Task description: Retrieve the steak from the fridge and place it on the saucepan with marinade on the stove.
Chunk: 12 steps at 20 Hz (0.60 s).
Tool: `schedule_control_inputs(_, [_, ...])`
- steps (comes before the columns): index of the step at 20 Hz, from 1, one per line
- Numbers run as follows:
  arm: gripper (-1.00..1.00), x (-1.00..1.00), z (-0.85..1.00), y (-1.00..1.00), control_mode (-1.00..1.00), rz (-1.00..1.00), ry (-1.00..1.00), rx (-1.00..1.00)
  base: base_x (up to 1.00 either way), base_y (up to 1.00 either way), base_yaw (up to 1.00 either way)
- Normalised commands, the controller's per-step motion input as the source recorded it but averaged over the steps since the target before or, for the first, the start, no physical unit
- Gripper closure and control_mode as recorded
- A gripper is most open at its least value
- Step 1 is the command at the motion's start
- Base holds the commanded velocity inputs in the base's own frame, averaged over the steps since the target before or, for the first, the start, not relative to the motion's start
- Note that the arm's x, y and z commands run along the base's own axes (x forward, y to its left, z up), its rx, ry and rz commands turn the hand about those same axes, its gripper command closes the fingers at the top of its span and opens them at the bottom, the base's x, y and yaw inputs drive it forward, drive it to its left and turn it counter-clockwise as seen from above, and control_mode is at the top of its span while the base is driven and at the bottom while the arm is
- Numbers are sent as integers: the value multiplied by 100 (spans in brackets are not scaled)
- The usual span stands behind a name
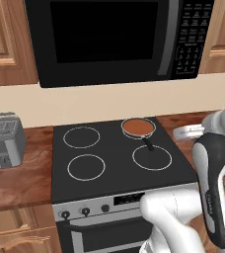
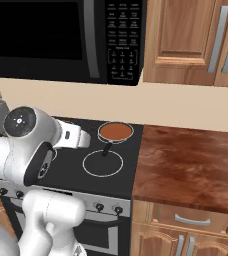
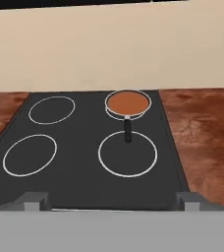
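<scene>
Claw [image 3: 112, 204] is hanging wide open, holding nothing. Saucepan [image 3: 127, 103] with marinade [image 3: 127, 102] is sitting on the stove's [image 3: 84, 162] back-right burner; I'm seeing no steak, so I'm heading fridge-ward.

You're looking at the stove [image 1: 117, 160], a black glass cooktop with four white ring burners and a steel front carrying knobs. On its back right burner, at about one o'clock from the cooktop's centre in the left base view, sits the saucepan [image 1: 138, 127]: small, round, shallow, metal-rimmed and upright. Its short dark handle points toward six o'clock, reaching to the front right ring. Inside, the marinade [image 3: 127, 102] lies as a smooth reddish-brown disc.
</scene>
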Motion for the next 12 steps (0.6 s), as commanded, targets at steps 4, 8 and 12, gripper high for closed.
schedule_control_inputs(4, [-100,-79,0,0,-100,0,-35,0,0,0,0])
schedule_control_inputs(8, [-100,-69,0,0,-100,0,-27,0,0,0,0])
schedule_control_inputs(12, [-100,-53,1,0,-100,0,-20,0,0,0,0])
